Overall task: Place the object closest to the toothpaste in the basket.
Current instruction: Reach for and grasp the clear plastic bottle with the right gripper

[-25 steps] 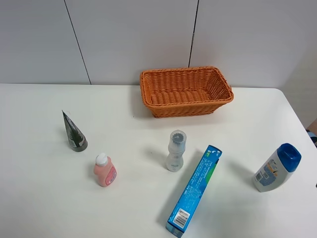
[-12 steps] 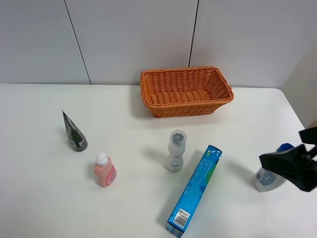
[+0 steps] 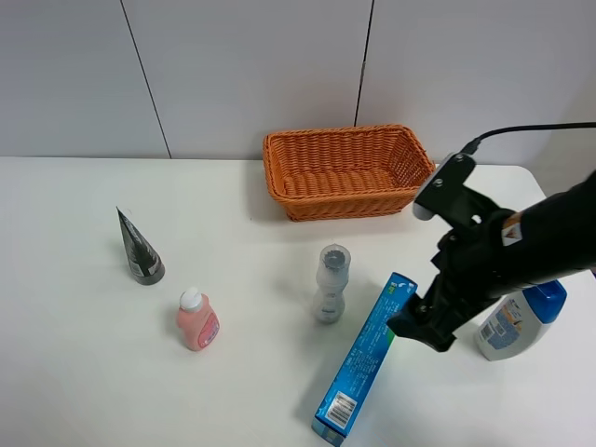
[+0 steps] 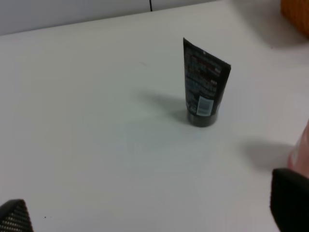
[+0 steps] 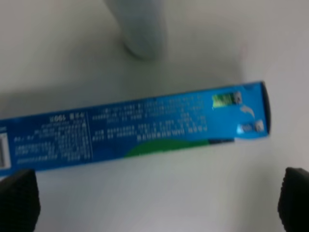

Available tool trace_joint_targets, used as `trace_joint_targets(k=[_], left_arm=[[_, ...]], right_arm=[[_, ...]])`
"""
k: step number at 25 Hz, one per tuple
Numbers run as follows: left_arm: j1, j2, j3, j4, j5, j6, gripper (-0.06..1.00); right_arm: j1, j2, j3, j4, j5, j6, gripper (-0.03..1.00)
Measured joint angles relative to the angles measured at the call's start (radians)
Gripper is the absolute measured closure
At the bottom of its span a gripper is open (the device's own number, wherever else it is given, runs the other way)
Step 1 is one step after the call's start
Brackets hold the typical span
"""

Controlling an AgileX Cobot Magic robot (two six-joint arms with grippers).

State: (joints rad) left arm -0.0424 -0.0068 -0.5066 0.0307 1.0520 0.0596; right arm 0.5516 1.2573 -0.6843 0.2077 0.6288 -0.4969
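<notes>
Two grippers are spread wide, grasping nothing: we see the right gripper (image 3: 424, 331) above the toothpaste box (image 3: 365, 356), which lies flat near the desk's front edge, and the left gripper (image 4: 149, 212) facing the black tube (image 4: 203, 92) toward the left edge. We find the clear bottle (image 3: 331, 282) upright mid-desk, just beside the box and well apart from the basket (image 3: 345, 203) at the far edge.

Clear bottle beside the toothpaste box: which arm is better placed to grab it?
Right. Its jaws hang open by the toothpaste box, right beside the bottle; the left arm's camera faces the far-off black tube.
</notes>
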Motion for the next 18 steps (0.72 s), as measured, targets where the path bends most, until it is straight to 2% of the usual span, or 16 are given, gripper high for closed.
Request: trace_joint_targets(k=[7, 18], left_arm=[[0.0, 0.0, 0.0, 0.0, 0.0, 0.0, -0.05], [0.0, 0.0, 0.0, 0.0, 0.0, 0.0, -0.05]], right_arm=[[0.054, 0.212, -0.001, -0.018, -0.235, -0.036, -0.03], [0.103, 0.379, -0.001, -0.002, -0.47, -0.053, -0.03]])
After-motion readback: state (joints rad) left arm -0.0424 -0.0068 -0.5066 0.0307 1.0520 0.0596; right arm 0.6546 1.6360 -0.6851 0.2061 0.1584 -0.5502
